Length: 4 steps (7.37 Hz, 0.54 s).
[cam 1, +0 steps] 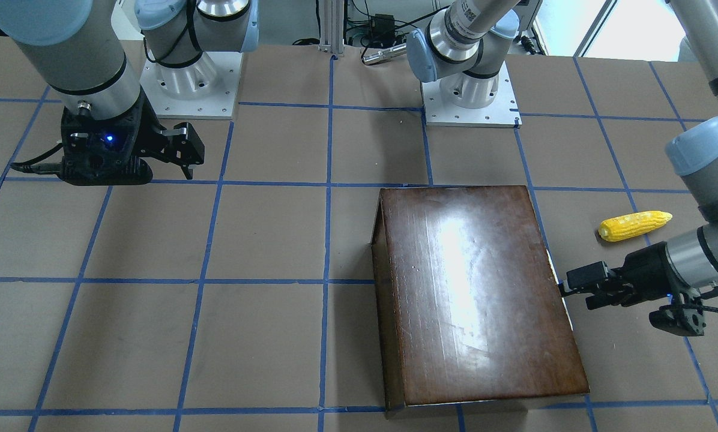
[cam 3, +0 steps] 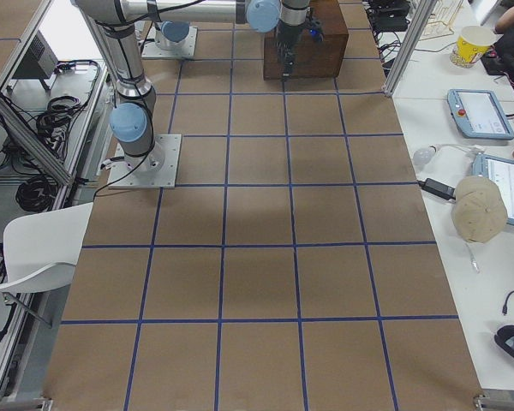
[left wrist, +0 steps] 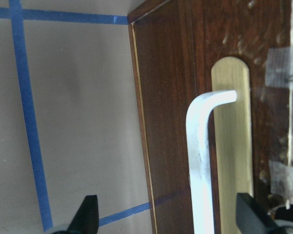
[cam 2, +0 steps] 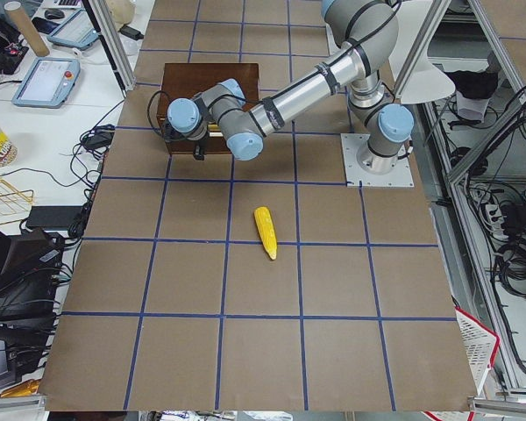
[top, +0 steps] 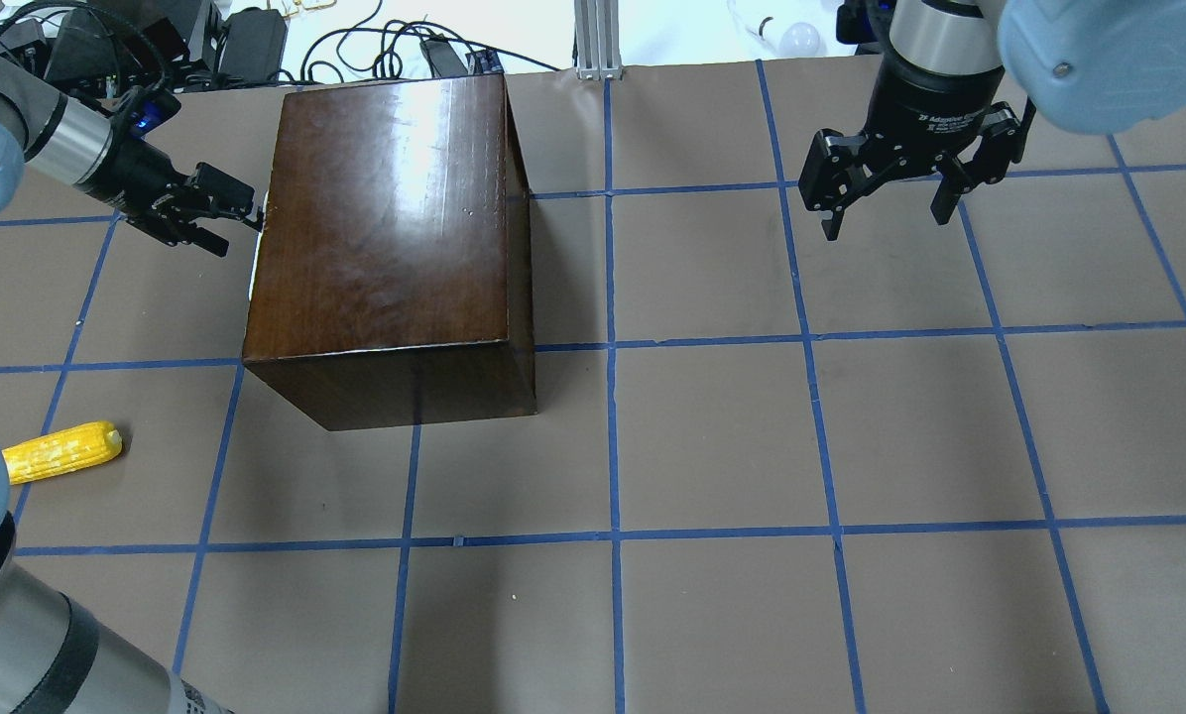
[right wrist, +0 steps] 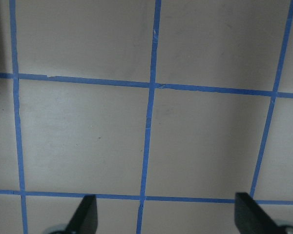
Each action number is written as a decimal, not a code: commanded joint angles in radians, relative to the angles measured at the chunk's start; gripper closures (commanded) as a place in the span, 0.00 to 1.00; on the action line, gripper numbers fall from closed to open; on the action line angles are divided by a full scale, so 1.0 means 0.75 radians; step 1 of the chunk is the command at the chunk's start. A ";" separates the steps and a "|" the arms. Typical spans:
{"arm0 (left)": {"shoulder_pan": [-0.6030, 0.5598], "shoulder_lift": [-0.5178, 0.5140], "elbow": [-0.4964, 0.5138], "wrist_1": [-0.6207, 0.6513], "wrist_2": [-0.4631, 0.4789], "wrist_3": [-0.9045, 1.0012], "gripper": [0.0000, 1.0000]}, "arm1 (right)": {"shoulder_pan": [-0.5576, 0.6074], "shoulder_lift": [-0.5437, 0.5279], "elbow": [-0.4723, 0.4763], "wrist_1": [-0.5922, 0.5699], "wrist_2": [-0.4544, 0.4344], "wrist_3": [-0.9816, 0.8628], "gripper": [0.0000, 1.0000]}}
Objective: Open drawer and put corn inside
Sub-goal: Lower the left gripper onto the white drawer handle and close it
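The glossy dark-brown box (top: 385,228) stands on the table, also in the front view (cam 1: 479,294). The drawer is shut; its dark front panel (left wrist: 171,97) with a white handle (left wrist: 200,165) on a brass plate shows in the left wrist view. My left gripper (top: 228,210) is open, right at that front, with the handle between its fingertips (left wrist: 90,214); it also shows in the front view (cam 1: 575,289). The yellow corn (top: 62,451) lies on the table nearer my base, apart from the box (cam 1: 634,225) (cam 2: 265,231). My right gripper (top: 886,203) is open and empty, hanging above the table.
The table is brown paper with a grid of blue tape lines (top: 613,347). The arm bases (cam 1: 470,90) are bolted at the robot's edge. Cables and devices (top: 256,40) lie beyond the far edge behind the box.
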 commanded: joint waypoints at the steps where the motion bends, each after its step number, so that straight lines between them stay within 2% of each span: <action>1: 0.000 -0.019 -0.002 0.009 0.000 -0.001 0.00 | -0.001 0.000 0.000 0.000 -0.001 0.000 0.00; 4: 0.000 -0.031 -0.004 0.011 0.010 -0.001 0.00 | -0.001 0.000 0.000 0.000 -0.001 0.000 0.00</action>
